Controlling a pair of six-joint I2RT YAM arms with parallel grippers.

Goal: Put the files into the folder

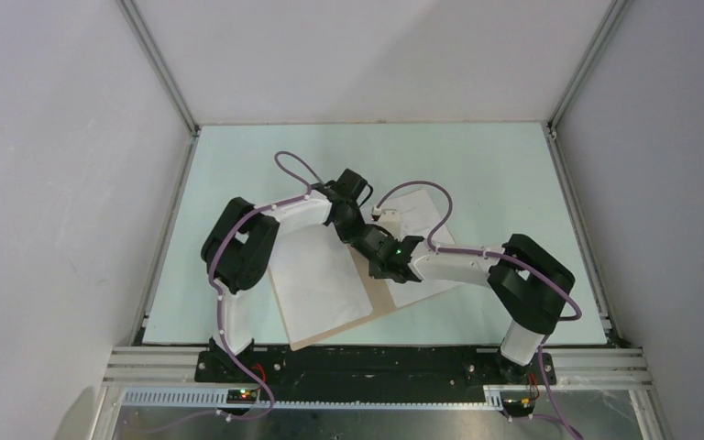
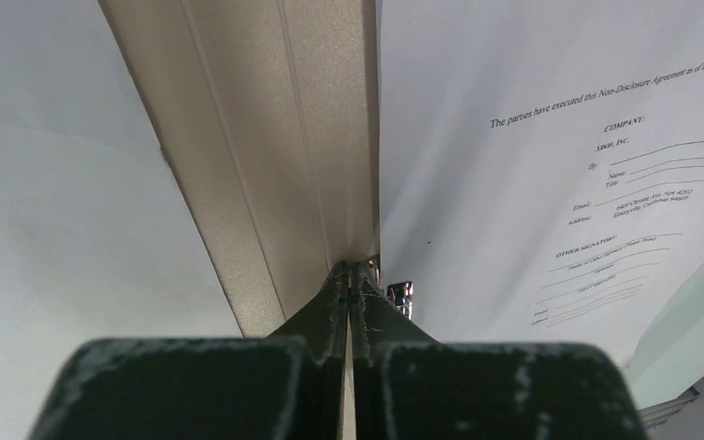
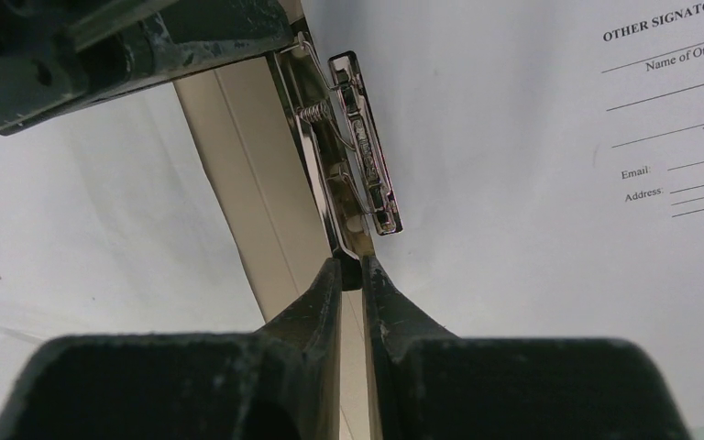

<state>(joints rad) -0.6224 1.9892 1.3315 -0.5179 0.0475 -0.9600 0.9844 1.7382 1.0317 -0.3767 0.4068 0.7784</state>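
The tan folder point(image 1: 380, 301) lies open on the table, its spine point(image 2: 275, 137) bare between white sheets. One of the files, a printed sheet point(image 2: 559, 137), lies on the right half point(image 1: 419, 215); a plain white sheet point(image 1: 316, 275) covers the left half. My left gripper point(image 2: 351, 269) is shut at the spine's edge, beside the metal clip point(image 2: 401, 293). My right gripper point(image 3: 351, 266) is shut on the near end of the clip point(image 3: 359, 147). In the top view the left gripper point(image 1: 367, 240) and the right gripper point(image 1: 380, 266) meet over the spine.
The pale green table point(image 1: 238, 165) is walled in by white panels and metal rails. The left gripper's body point(image 3: 101, 46) sits just beyond the clip's far end. Purple cables loop above both arms.
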